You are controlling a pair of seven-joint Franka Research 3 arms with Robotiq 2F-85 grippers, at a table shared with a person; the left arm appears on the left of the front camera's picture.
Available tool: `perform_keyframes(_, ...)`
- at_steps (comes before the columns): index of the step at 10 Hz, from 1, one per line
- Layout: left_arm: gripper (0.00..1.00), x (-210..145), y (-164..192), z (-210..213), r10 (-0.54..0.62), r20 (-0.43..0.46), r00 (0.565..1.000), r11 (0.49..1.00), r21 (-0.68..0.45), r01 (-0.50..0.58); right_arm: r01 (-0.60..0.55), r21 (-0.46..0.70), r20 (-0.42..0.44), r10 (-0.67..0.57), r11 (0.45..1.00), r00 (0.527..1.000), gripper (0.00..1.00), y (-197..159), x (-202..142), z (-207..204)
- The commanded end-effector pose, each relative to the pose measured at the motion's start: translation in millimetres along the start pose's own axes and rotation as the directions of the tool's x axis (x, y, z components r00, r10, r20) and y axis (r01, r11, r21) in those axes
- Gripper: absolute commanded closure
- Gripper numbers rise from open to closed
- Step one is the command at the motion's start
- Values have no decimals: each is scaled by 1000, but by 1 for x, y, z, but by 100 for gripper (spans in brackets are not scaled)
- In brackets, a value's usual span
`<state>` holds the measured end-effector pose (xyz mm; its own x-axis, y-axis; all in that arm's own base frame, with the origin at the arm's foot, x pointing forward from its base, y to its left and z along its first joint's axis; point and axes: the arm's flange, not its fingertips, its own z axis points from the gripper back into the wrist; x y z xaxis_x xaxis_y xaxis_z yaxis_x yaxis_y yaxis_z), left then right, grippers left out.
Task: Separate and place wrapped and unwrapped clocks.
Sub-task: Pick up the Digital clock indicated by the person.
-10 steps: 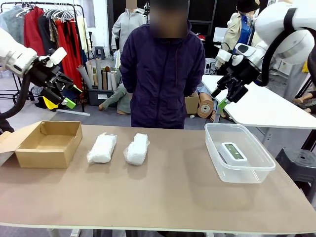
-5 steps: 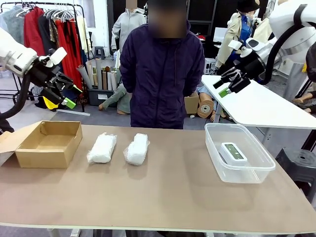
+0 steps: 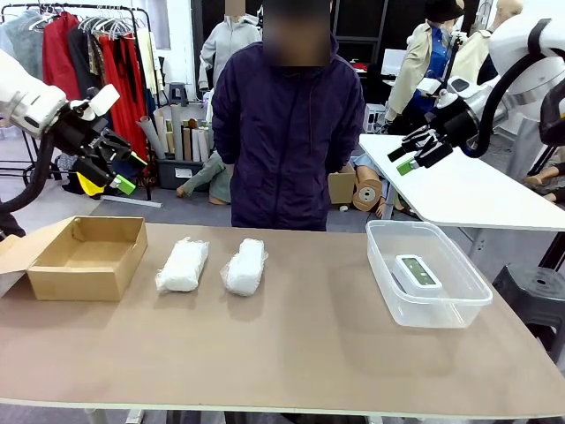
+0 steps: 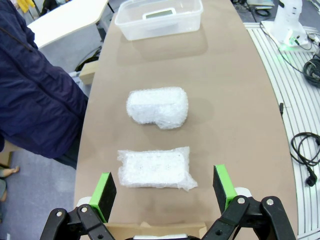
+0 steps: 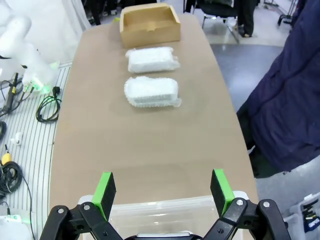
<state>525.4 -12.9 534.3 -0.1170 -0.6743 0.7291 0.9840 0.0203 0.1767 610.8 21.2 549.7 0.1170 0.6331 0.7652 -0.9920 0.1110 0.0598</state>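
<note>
Both claws are parked up in the air, well clear of the table. The left claw [image 3: 131,174] hangs high over the left end, above the cardboard box [image 3: 75,284], with its fingers spread wide and nothing between them. The right claw [image 3: 408,152] is high over the right end. Its own camera looks down on the rim of the clear tub [image 3: 441,311] just below the fingers, and it's spread wide and empty too.

The two wrapped clocks sit side by side, left of middle and toward the person's edge. The left bundle [image 3: 183,265] is just beside the box, and the right bundle [image 3: 244,266] is next to it with a small gap, not touching. The bare clock [image 3: 417,271] lies flat, screen up, inside the tub.

As for what's in the way, the person [image 3: 287,132] in a dark jacket stands right against the far edge, just behind the bundles. The box has a flap folded out to its left at the table's end. The tub's walls stand all around the bare clock, with the top open. A white side table [image 3: 477,190] sits behind the right end.

The near half of the tabletop [image 3: 291,362] is bare, and there's a wide open stretch between the right bundle and the tub. Cables [image 4: 306,150] lie on the ribbed metal platform off the robot's side.
</note>
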Motion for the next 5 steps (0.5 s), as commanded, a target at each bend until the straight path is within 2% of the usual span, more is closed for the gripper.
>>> perform_keyframes(1,0,1,0,1,-3,4,1000,1000,4,3,-12,4,-1,12,1000,1000,0,4,5,-1)
perform_keyframes(5,0,1,0,1,-3,4,1000,1000,4,3,-12,4,-1,12,1000,1000,0,4,5,-1)
